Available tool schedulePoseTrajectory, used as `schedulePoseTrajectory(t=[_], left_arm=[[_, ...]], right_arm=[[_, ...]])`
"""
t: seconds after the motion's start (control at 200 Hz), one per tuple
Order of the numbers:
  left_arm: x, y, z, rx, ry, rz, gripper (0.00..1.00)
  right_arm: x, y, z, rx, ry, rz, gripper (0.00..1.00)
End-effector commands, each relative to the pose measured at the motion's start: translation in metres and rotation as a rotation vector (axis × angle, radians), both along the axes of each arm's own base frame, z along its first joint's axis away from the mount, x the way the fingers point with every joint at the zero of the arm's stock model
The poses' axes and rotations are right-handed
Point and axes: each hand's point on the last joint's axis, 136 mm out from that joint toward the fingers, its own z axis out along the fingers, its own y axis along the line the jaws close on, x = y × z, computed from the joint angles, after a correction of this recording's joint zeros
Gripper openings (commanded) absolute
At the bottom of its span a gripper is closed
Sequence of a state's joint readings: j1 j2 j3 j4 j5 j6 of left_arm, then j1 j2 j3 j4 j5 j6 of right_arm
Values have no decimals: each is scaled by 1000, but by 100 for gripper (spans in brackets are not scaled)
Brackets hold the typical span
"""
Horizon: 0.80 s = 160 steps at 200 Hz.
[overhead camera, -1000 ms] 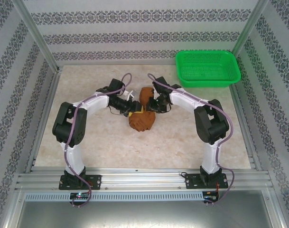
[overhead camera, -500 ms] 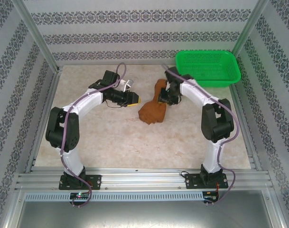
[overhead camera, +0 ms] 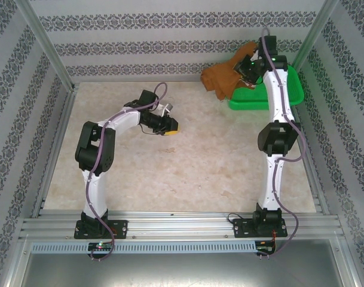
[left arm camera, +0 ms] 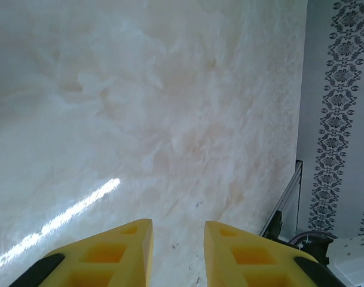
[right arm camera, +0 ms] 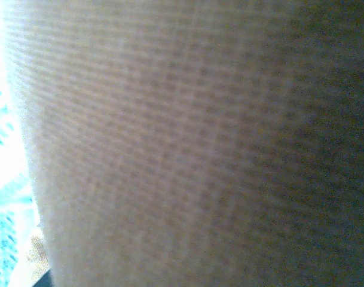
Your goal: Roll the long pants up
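Note:
The long pants [overhead camera: 222, 79] are a bunched rust-brown bundle hanging in the air at the back right, beside the green basket [overhead camera: 253, 106]. My right gripper [overhead camera: 247, 73] is raised high on its stretched arm and is shut on the bundle's upper right part. In the right wrist view blurred woven cloth [right arm camera: 182, 143] covers the lens and hides the fingers. My left gripper [overhead camera: 173, 127] hovers low over the bare marble table left of centre. In the left wrist view its yellow fingers [left arm camera: 128, 251] stand a small gap apart around the left gripper [left arm camera: 178, 224], with nothing between them.
The green mesh basket sits in the back right corner, partly behind the right arm. Patterned walls and aluminium frame posts [overhead camera: 41, 45] enclose the table [overhead camera: 187, 173]. A metal rail [left arm camera: 283, 206] runs along the table's edge in the left wrist view.
The right arm has lifted the pants off the table's middle and carried them up to the back right by the basket. The left gripper moved slightly toward the back and narrowed its jaws.

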<state>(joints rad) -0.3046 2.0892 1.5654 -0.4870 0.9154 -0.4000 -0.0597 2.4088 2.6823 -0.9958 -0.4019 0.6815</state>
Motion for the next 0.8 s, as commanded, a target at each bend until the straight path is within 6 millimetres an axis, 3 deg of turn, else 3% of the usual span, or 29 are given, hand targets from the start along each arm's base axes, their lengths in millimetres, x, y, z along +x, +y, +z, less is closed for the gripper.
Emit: schedulePoseTrajectory(t=[0.0, 0.175, 0.25, 0.275, 0.385, 0.46, 0.6, 0.65, 0.714, 0.794], left_arm=[[6, 0, 3, -12, 23, -7, 28], [24, -4, 3, 5, 25, -10, 25], [31, -6, 4, 9, 20, -8, 25], [32, -6, 5, 8, 19, -9, 25], [36, -10, 1, 12, 27, -12, 25], [38, -12, -6, 22, 47, -17, 25], [38, -16, -16, 38, 55, -25, 24], [39, -14, -16, 55, 40, -18, 25], [41, -10, -15, 79, 15, -13, 26], [43, -5, -12, 111, -15, -8, 27]], right_arm=[[11, -25, 27, 89, -77, -62, 0], [33, -87, -3, 100, -99, -163, 0], [40, -108, -5, 97, -123, -185, 0], [42, -114, 3, 80, -149, -193, 0], [51, -114, 15, 80, -215, -183, 0], [52, -114, 13, 51, -216, -183, 0], [44, -113, -16, -81, -136, -187, 0], [41, -111, -38, -82, -85, -203, 0], [36, -109, -73, -70, -9, -236, 46], [27, -105, -105, -96, 60, -274, 64]])
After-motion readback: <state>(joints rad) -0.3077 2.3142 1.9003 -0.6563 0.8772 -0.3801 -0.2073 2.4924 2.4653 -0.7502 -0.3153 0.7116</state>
